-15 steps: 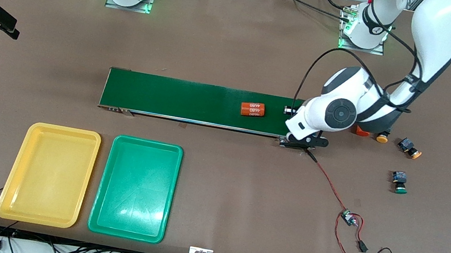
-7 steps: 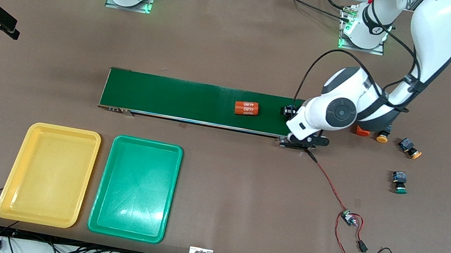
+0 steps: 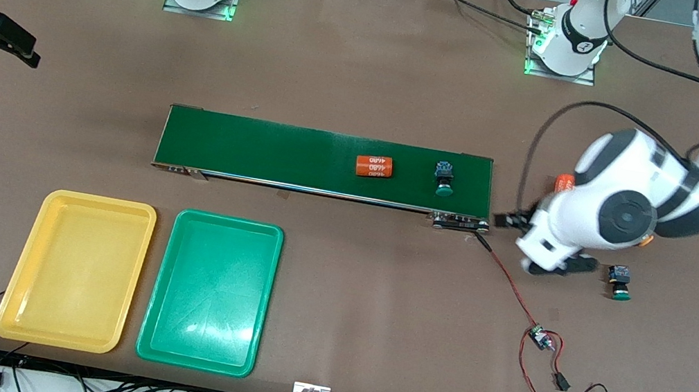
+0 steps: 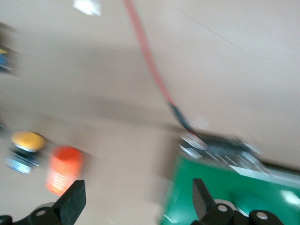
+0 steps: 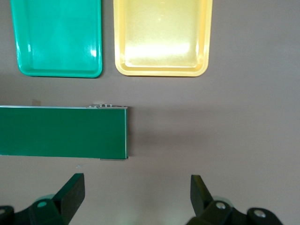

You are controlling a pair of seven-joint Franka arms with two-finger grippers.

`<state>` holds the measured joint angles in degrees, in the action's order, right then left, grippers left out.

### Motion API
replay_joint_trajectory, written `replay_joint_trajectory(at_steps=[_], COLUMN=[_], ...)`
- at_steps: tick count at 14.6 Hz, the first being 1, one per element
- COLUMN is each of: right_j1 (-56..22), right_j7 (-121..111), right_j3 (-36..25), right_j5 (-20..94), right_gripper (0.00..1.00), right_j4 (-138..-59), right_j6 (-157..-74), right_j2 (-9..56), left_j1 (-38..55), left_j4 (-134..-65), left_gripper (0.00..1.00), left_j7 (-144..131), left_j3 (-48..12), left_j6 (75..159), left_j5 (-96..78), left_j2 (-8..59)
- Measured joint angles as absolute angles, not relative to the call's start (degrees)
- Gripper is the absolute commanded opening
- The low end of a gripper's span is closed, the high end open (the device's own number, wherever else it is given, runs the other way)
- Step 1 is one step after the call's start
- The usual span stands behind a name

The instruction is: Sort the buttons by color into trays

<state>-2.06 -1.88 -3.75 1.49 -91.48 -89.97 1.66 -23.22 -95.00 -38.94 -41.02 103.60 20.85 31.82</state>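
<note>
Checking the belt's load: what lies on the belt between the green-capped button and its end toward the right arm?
Only an orange cylinder on the belt, beside the green-capped button; front view.

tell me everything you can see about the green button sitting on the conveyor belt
The green button is a small push-button switch with a black-and-blue body and a round green cap. It rests on the dark green conveyor belt, near the belt's end toward the left arm's side of the table, its cap pointing toward the front camera. An orange cylinder with white print lies beside it on the belt, apart from it. Nothing grips or touches the button apart from the belt; whether it stands or lies tipped cannot be told.
</note>
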Motion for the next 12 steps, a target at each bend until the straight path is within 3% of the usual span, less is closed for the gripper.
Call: replay_joint_trajectory(at_steps=[7,12], right_j1=[-4.0,-10.8], right_j7=[-1.9,1.4], right_j3=[-3.7,-3.1], right_j5=[3.7,7.0], right_gripper=[1.00,1.00], right_j4=[-91.5,-91.4], right_j6=[-94.2,-96.5], right_j2=[7.0,10.3], left_j1=[-25.3,-34.3], left_j4=[-90.1,-90.1], left_gripper=[1.00,1.00], left_j7=[-27.7,-14.3], left_j3=[-30.7,-29.8], left_j6=[106.6,114.2], left_j5=[34.3,34.3], left_j2=[39.3,43.9])
